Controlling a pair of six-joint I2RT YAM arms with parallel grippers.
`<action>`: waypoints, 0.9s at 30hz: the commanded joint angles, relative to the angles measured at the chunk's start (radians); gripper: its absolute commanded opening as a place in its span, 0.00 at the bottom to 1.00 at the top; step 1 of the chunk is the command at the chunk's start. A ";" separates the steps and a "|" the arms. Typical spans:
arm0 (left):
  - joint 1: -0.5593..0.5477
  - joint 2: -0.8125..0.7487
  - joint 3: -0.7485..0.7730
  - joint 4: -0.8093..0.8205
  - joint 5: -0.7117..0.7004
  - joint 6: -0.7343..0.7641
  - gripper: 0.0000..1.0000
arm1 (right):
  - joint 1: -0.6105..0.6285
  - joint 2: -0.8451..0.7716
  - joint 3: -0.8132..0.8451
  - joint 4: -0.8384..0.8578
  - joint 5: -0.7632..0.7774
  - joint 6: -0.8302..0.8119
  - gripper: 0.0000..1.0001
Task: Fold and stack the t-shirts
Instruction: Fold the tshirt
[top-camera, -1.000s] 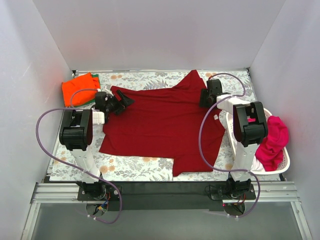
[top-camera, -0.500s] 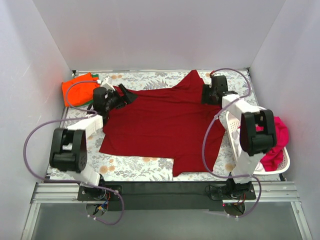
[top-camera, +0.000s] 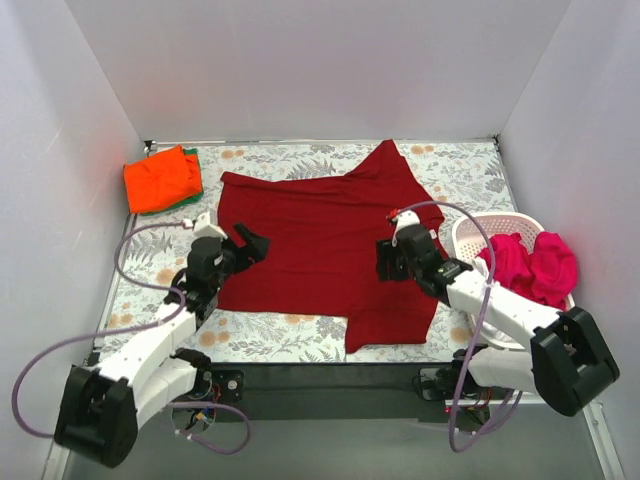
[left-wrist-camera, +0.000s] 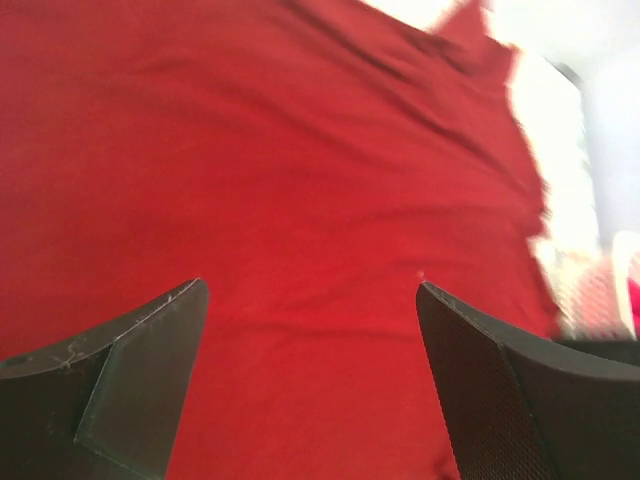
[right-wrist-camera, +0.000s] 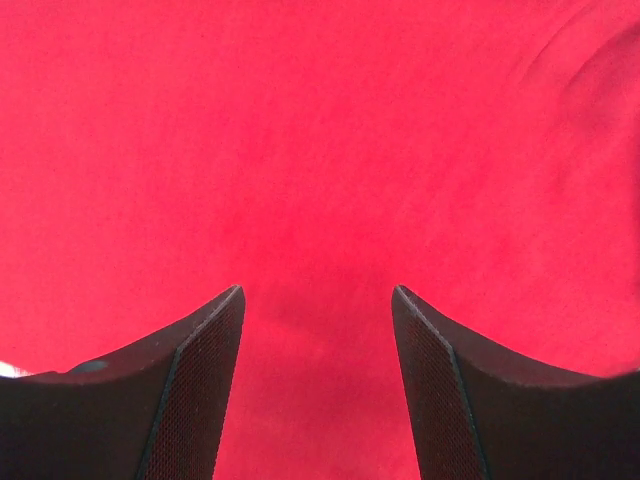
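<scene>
1. The left claw (top-camera: 254, 244) (left-wrist-camera: 310, 290) stood open, its two dark fingers (left-wrist-camera: 130, 350) well apart with nothing between them.
2. It sat at the left edge of the crimson t-shirt (top-camera: 320, 235) (left-wrist-camera: 300, 150), pointing in across the cloth. The pictures did not settle whether its tips touched the fabric.
3. The right claw (top-camera: 386, 262) (right-wrist-camera: 318, 292) was open too. Its fingers (right-wrist-camera: 190, 380) were parted over plain red cloth and gripped nothing.
4. This claw was over the right part of the same crimson t-shirt (right-wrist-camera: 320, 130), toward the near edge of the surface (top-camera: 280, 325).
5. The crimson t-shirt lay spread out across the middle of the floral surface. One sleeve reached toward the far edge, and another flap lay at the near edge.
6. The orange t-shirt (top-camera: 158, 178) lay folded at the far left corner of the surface, well apart from both claws.
7. A green t-shirt (top-camera: 194, 163) showed only as a thin strip at the orange one's edge, apparently beneath it.
8. A white basket (top-camera: 470, 228) stood at the right edge of the surface, toward the near corner and just beside the right arm.
9. The magenta-pink t-shirts (top-camera: 535, 265) were heaped in that basket, with some cloth hanging over its right rim.
</scene>
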 joint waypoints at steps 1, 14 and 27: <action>-0.005 -0.203 -0.045 -0.184 -0.318 -0.059 0.79 | 0.069 -0.083 -0.081 0.005 0.023 0.064 0.55; -0.007 -0.253 -0.041 -0.659 -0.553 -0.408 0.80 | 0.090 -0.299 -0.205 0.004 -0.029 0.073 0.56; -0.005 -0.262 -0.010 -1.074 -0.631 -0.890 0.70 | 0.089 -0.520 -0.236 -0.052 0.009 0.067 0.59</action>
